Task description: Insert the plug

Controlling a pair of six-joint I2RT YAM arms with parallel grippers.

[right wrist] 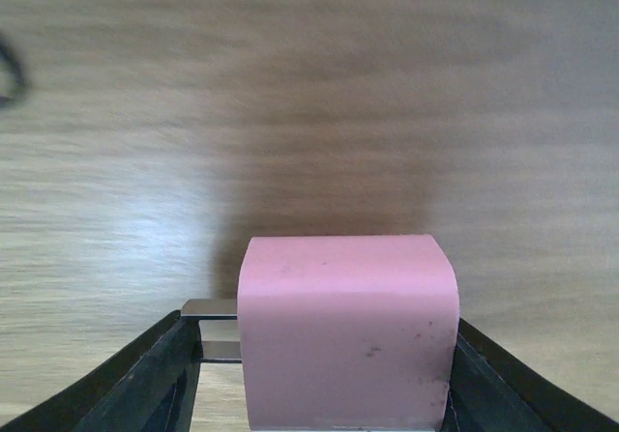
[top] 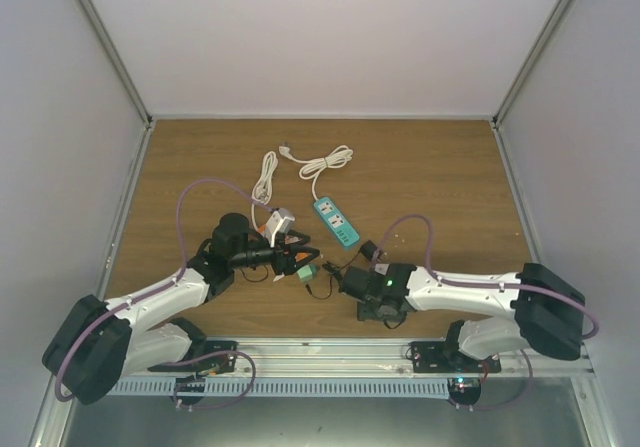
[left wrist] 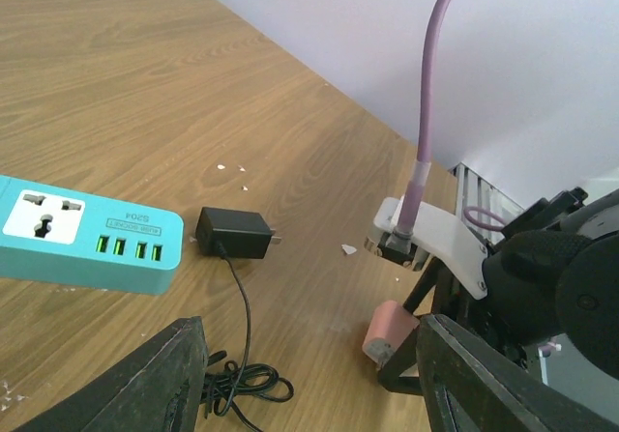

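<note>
The plug (left wrist: 234, 234) lies flat on the table (left wrist: 145, 65), just off the teal power strip's (left wrist: 87, 234) near end (prongs facing away). It is probably light, rigid and smooth, so pinch its flat sides. The left gripper (left wrist: 309, 360) gapes empty; the right gripper (right wrist: 324, 355) clamps a pink block (right wrist: 348, 326).

- teal power strip (left wrist: 87, 234), left wrist view: two short lines of small grey print on the top face, just above the row of four green USB ports (left wrist: 129, 249). Upper line looks like four capitals, maybe "FOCO", not certain. Lower line too blurred to read.
- same strip (top: 336, 222), top view: print too small to make out.
- plug (left wrist: 234, 233), black casing: any marking too small to tell.
- pink block (right wrist: 348, 335), right wrist view: dark specks only, nothing legible.
</note>
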